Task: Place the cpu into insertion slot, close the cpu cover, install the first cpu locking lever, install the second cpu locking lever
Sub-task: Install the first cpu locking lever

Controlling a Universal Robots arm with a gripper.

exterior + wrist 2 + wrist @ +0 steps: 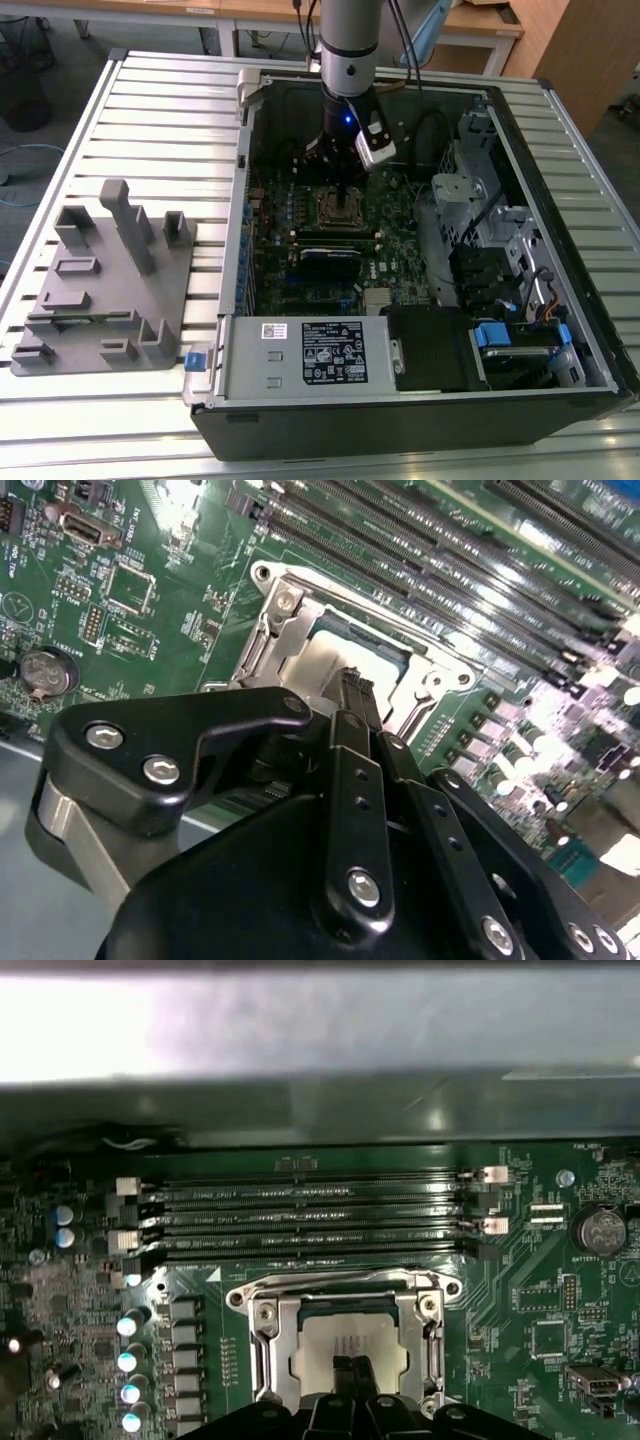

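The slatted metal table point(150, 110) carries an open computer case point(560, 330), with a grey fixture block point(105, 285) lying close beside it towards the exterior view's left. Inside the case, the green motherboard point(300, 215) is hemmed in by the case walls, by drive cages on the exterior view's right, and by the white-labelled power supply box point(305, 352) along its near edge. The arm point(348, 40) comes down from above into the far part of this well, near the far wall.

The long black memory slots point(300, 1215) run in parallel just beside one edge of the insertion slot point(345, 1295). In both wrist views the cpu cover point(432, 1335) lies flat, framing the cpu point(345, 1340), whose silver top shows through the window while seated in the socket. Rows of capacitors point(128, 1360) stand close along another side of the socket.

The gripper point(350, 1368) sits directly over the cpu's top, its fingers point(352, 695) drawn together tip to tip and holding nothing; whether the tips touch the chip cannot be told.
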